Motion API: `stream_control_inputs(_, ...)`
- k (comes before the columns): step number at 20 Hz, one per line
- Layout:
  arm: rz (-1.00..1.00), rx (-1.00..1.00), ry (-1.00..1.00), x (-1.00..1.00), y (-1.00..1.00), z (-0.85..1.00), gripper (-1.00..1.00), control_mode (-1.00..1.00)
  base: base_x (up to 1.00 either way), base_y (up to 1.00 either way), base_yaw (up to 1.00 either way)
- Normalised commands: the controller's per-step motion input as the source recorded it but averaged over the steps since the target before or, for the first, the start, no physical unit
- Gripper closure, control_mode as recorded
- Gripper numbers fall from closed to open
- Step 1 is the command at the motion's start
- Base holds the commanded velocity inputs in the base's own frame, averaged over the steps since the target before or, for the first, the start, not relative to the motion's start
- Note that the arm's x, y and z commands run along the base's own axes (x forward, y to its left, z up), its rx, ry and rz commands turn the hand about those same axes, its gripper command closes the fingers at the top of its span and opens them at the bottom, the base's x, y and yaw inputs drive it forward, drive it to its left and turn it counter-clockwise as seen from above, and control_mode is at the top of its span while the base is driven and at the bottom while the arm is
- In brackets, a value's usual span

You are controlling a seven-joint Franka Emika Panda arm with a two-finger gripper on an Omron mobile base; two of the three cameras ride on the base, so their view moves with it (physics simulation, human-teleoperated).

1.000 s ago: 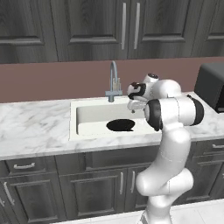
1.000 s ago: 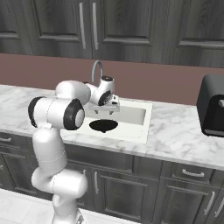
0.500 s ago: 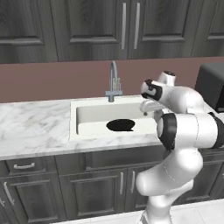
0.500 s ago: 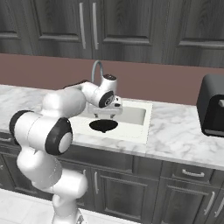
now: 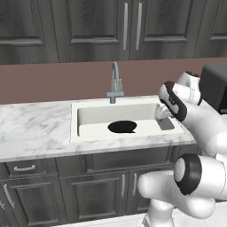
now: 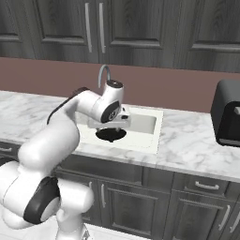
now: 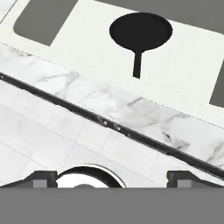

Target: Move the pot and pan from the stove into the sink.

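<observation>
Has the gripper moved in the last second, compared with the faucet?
Yes. In the left base view the gripper has swung right, away from the faucet, to the right end of the sink. The pan stayed.

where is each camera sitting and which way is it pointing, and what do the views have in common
Left base view: behind the arm on its left, looking forward and down at the sink and faucet; the white arm fills the lower right.
Right base view: behind on the right, facing the same sink; the arm rises from the lower left, end effector over the basin.
Hand view: on the hand, looking down past the open fingertips at the pan.
Shared: the pan lying in the sink.
</observation>
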Motion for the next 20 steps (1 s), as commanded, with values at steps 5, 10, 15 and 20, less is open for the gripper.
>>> stream_control_inputs(5, 0.03, 0.00, -0.22, -1.00, -0.02, 0.35, -1.00, -1.00, 0.00, 0.00, 0.00)
stream_control_inputs(10, 0.03, -0.03, -0.30, -0.90, 0.00, 0.07, -1.00, -1.00, 0.00, 0.00, 0.00)
stream_control_inputs(15, 0.05, -0.08, -0.28, -0.89, 0.00, 0.00, -1.00, -1.00, 0.00, 0.00, 0.00)
stream_control_inputs(20, 0.04, -0.18, -0.36, -0.39, 0.18, -0.22, -1.00, -1.00, 0.00, 0.00, 0.00)
